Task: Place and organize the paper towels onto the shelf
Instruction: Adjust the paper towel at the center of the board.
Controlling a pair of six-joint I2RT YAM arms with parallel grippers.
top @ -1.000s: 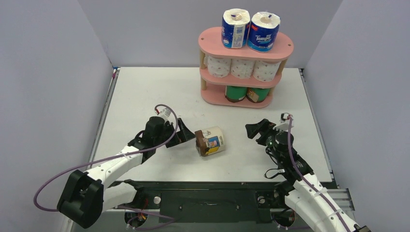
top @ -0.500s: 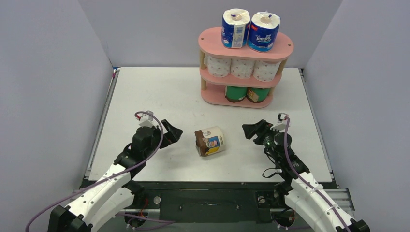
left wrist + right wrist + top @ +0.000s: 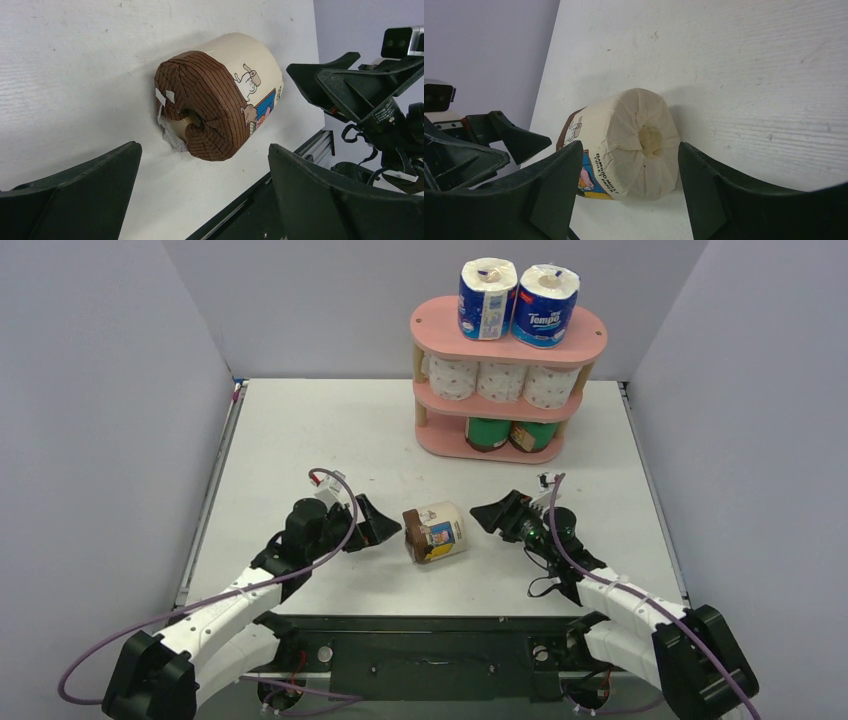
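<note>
Two forearms lie low over the table (image 3: 300, 440), left gripper (image 3: 390, 530) and right gripper (image 3: 480, 515) flanking the cream roll (image 3: 437, 531), which lies on its side toward the near edge; left wrist: fingers (image 3: 75, 195) wide apart, brown end ahead; right wrist: fingers parted either side of the cream end.

Only stuff I can actually read: "Tempo" on the right-hand blue-white roll (image 3: 546, 306) on top of the shelf (image 3: 437, 316), and "BAMBOO MOIST" on the cream-wrapped roll (image 3: 634, 145) lying in front of the shelf, rest's too tiny.
</note>
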